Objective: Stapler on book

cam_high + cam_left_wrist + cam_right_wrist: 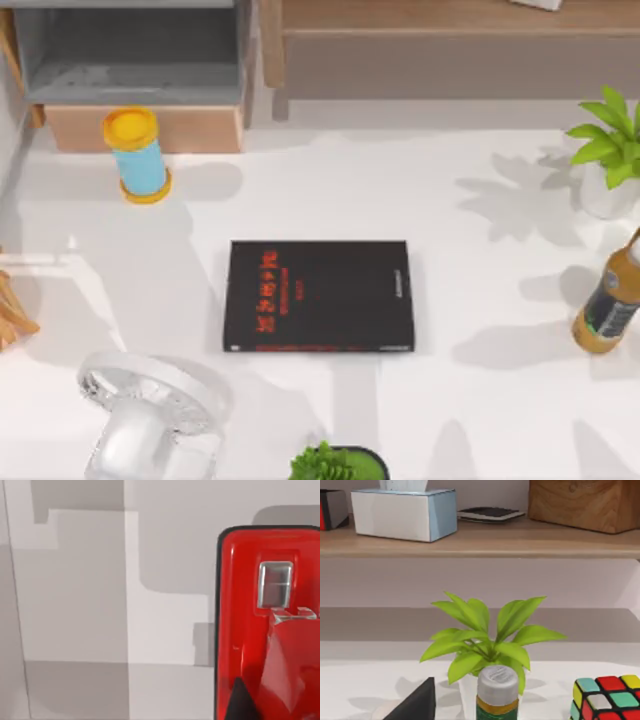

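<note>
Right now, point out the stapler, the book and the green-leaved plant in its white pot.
stapler (240, 630): left wrist view, on its red top face.
book (318, 296): top view, middle of the black cover.
plant (485, 640): right wrist view, on its green leaves.

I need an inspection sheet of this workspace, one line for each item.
Surface: white table, shadows across it.
Job's things: black book flat at centre, nothing on it; red stapler close in the left wrist view, on white table.
Clutter: blue can with yellow lid, white fan, brown bottle, two potted plants, Rubik's cube.
Grippers: dark fingertip in the right wrist view.
Cables: nothing seen.
Surroundings: wooden shelf, tissue box.
</note>
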